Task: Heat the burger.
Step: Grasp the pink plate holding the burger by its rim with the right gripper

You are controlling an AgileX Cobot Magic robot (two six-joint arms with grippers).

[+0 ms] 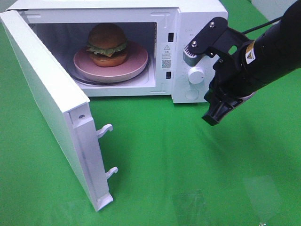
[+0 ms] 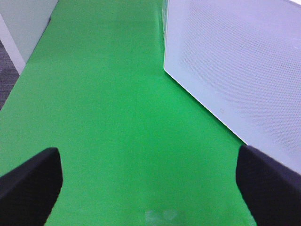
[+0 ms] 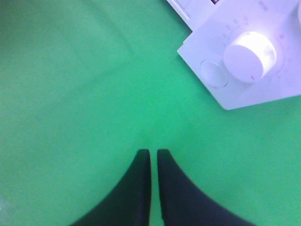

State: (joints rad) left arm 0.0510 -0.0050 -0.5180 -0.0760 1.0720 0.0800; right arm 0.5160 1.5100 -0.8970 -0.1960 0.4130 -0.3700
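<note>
Green tabletop (image 1: pixel 188 155): one microwave (image 1: pixel 197 28), one burger (image 1: pixel 107 44), left end effector (image 2: pixel 150 181) spread, right end effector (image 3: pixel 154 188) closed, empty.

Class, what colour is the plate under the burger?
Pink; the plate beneath the burger shows best in the exterior high view.

A robot test bench, not a real kitchen

A plain green cloth (image 1: pixel 155 155) is covering the whole desk, and a lone white microwave (image 1: pixel 197 28) is sitting at its far edge with no counter or cupboards around it. A black robot arm (image 1: pixel 268 52) is hanging over the right side, while grey office carpet (image 2: pixel 5 77) is showing past the desk's edge.
</note>
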